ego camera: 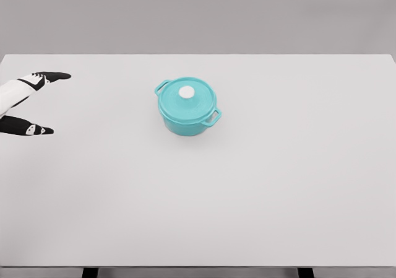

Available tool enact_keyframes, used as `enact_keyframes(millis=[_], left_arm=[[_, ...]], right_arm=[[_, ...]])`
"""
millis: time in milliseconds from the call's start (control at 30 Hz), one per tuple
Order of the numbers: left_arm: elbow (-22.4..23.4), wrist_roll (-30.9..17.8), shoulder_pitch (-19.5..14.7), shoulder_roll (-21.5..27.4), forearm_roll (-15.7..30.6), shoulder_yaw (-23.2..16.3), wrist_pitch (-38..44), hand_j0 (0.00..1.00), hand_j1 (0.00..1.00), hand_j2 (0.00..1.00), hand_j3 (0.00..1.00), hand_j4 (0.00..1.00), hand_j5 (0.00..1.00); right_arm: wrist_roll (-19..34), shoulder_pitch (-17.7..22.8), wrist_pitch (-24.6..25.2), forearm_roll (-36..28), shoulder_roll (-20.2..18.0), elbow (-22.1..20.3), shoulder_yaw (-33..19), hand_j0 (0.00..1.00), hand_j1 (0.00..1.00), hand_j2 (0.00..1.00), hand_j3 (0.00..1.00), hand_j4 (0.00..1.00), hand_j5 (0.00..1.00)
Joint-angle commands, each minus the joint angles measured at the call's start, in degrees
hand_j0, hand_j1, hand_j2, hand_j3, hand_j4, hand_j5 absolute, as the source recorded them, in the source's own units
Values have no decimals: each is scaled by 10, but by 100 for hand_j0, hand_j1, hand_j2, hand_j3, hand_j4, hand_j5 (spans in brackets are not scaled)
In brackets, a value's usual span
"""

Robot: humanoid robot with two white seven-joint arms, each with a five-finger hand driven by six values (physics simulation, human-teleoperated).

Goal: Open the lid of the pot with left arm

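A small teal pot (pixel 187 106) stands on the white table (pixel 260 191), a little left of the middle. Its teal lid (pixel 199 103) sits flat on top and carries a round white knob (pixel 187 92). Two loop handles stick out from the pot, one at the upper left and one at the lower right. My left hand (pixel 48 103) enters from the left edge, well to the left of the pot, with its black-tipped fingers (pixel 54 77) spread apart and nothing between them. The right arm does not show.
The table's far edge runs across the top of the view below a grey wall, and its near edge lies along the bottom. Nothing else stands on the table.
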Motion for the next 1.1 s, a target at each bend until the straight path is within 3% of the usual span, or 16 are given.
enact_keyframes(millis=[0,133,267,333,433,500,533,633,733,767,833,967,1067], left_arm=[[1,-1,0,1,5,0,1,100,100,100,100,100,100],[-1,-2,-3,1,-10,-2,1,100,100,100,100,100,100],[-26,-5,-34,-7,-102,-9,1,100,100,100,100,100,100],[-69,-6,-37,-7,-146,-31,1,100,100,100,100,100,100],[-74,-7,-67,-26,-208,-67,1,100,100,100,100,100,100],[-73,-7,-126,-27,-228,-151,1,100,100,100,100,100,100],[-68,-6,-177,-27,-229,-229,1,100,100,100,100,100,100],[-31,-6,-315,-24,-231,-377,1,100,100,100,100,100,100],[-27,-7,-436,-30,-238,-504,1,100,100,100,100,100,100],[-27,-7,-467,-41,-265,-519,1,100,100,100,100,100,100],[-17,-7,-493,-78,-295,-541,1,100,100,100,100,100,100],[58,-7,-553,-165,-296,-615,1,100,100,100,100,100,100],[68,-5,-584,-166,-290,-618,1,100,100,100,100,100,100]], right_arm=[[-3,0,0,-1,0,-1,-5,100,100,100,100,100,100],[-3,2,0,-1,0,6,0,100,100,100,100,100,100],[-3,1,0,-1,0,2,2,100,100,100,100,100,100],[-3,1,0,-1,0,3,2,100,100,100,100,100,100],[-3,1,0,-1,0,2,2,100,100,100,100,100,100],[-2,1,0,-1,0,2,2,100,100,100,100,100,100],[-3,1,0,-1,0,3,2,100,100,100,100,100,100],[-3,1,0,-1,0,2,2,100,100,100,100,100,100],[-3,1,0,-1,0,3,2,100,100,100,100,100,100],[-3,1,0,-1,0,3,2,100,100,100,100,100,100],[-3,1,0,-1,0,2,2,100,100,100,100,100,100],[-3,1,0,-1,0,3,2,100,100,100,100,100,100],[-3,1,0,-1,0,3,2,100,100,100,100,100,100]])
